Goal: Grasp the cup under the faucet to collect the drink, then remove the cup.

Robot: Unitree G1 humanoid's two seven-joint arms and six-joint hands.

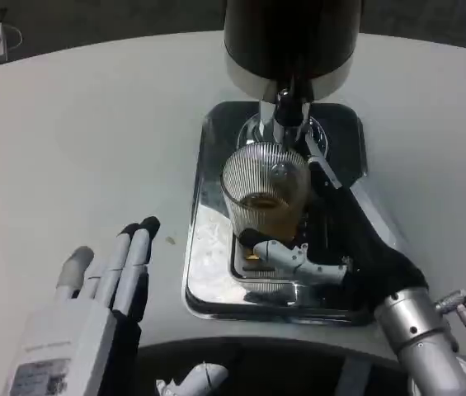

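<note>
The cup (264,194) is standing on the metal tray (208,264) under the dispenser's faucet (289,111), holding amber drink, while the right hand (331,247) is wrapping its fingers (278,252) around it, needing a level lift; the left hand (105,289) is resting with fingers together on the bench (92,148)

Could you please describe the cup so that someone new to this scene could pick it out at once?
Start at the dark dispenser at the top of the white table, on a shiny metal tray. Directly under its faucet stands the cup, held by the right hand. It is the only clear ribbed glass, with amber drink in it.
</note>
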